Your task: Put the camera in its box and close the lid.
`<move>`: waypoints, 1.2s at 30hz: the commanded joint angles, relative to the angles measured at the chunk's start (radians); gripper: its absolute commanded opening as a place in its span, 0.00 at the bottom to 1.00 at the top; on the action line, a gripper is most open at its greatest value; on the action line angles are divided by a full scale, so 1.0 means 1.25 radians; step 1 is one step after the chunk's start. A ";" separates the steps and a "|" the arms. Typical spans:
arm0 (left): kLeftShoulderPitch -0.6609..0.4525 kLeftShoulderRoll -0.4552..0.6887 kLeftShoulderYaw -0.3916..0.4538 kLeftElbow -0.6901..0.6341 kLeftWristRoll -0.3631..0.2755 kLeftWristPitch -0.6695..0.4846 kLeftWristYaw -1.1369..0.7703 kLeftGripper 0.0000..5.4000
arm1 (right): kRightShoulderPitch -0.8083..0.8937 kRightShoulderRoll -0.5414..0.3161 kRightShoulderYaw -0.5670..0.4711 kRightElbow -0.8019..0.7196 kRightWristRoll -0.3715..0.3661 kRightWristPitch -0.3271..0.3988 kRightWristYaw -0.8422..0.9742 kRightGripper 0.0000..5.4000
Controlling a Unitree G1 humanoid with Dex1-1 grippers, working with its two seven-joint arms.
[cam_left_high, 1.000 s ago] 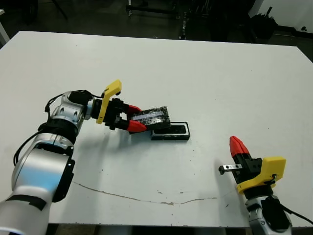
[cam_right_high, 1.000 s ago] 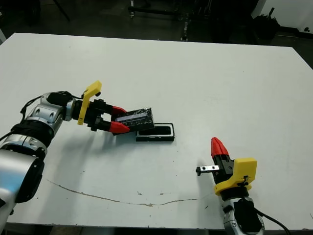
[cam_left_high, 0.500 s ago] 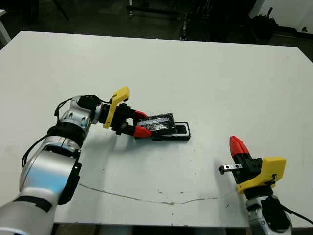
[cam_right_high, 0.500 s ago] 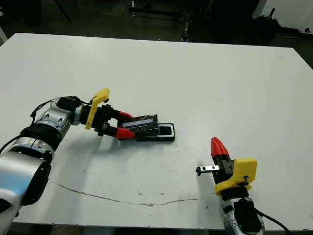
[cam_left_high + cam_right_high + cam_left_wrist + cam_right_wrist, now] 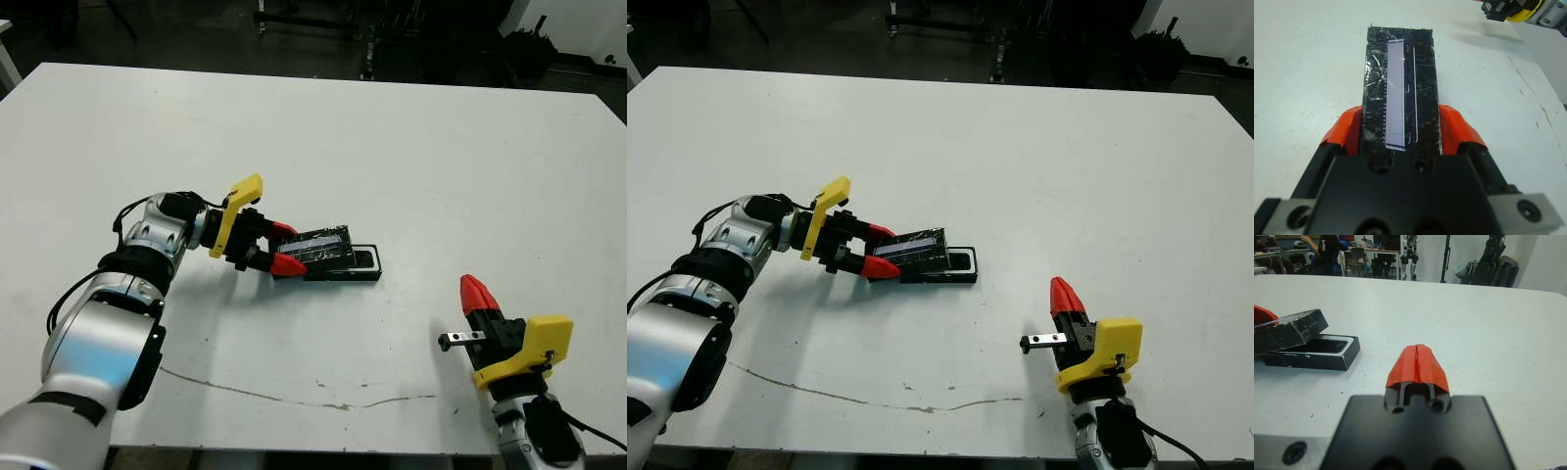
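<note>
My left gripper [image 5: 287, 249] is shut on the lid [image 5: 318, 245], a shiny speckled black slab, gripping its long sides near one end [image 5: 1400, 83]. The lid hangs tilted over the left part of the box [image 5: 361, 267], a shallow black tray on the table. The box's uncovered right end shows a dark inside framed by white lining [image 5: 1327, 345]. I cannot make out the camera; the lid hides most of the box's inside. My right gripper [image 5: 475, 292] hovers shut and empty near the front right, well apart from the box.
A thin dark scratch [image 5: 294, 397] runs along the table near the front edge. Beyond the far edge stand dark equipment and stands [image 5: 1488, 264], and a person [image 5: 1327, 249] sits at a desk there. The right gripper's yellow part [image 5: 1518, 10] shows in the left wrist view.
My left gripper has carried the lid to the right and lower, from beside the box's left end to over its left part. In the last half second it barely moved. The right arm stayed still.
</note>
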 commanded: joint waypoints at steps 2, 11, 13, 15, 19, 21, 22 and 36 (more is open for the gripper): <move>0.017 -0.041 -0.030 0.014 0.030 0.008 0.000 0.58 | 0.000 -0.008 -0.008 0.011 0.002 -0.011 -0.001 0.00; 0.001 -0.090 -0.061 0.043 0.067 -0.014 0.042 0.58 | 0.000 -0.011 -0.012 0.006 0.002 -0.017 -0.001 0.00; 0.000 -0.099 -0.065 0.045 0.073 -0.026 0.049 0.58 | -0.001 -0.013 -0.014 0.005 0.006 -0.013 0.002 0.00; -0.005 -0.109 -0.068 0.048 0.076 -0.021 0.050 0.58 | -0.002 -0.013 -0.016 0.006 0.007 -0.012 0.004 0.00; -0.012 -0.122 -0.075 0.048 0.086 -0.018 0.059 0.58 | -0.003 -0.013 -0.017 0.003 0.012 -0.004 0.006 0.00; -0.015 -0.128 -0.076 0.050 0.088 -0.015 0.064 0.58 | -0.004 -0.012 -0.017 0.004 0.012 -0.007 0.006 0.00; -0.017 -0.131 -0.077 0.052 0.089 -0.012 0.068 0.58 | -0.004 -0.011 -0.017 0.005 0.013 -0.009 0.007 0.00; -0.041 -0.183 -0.088 0.072 0.117 -0.017 0.106 0.58 | 0.001 -0.008 -0.019 0.006 0.010 -0.015 0.003 0.00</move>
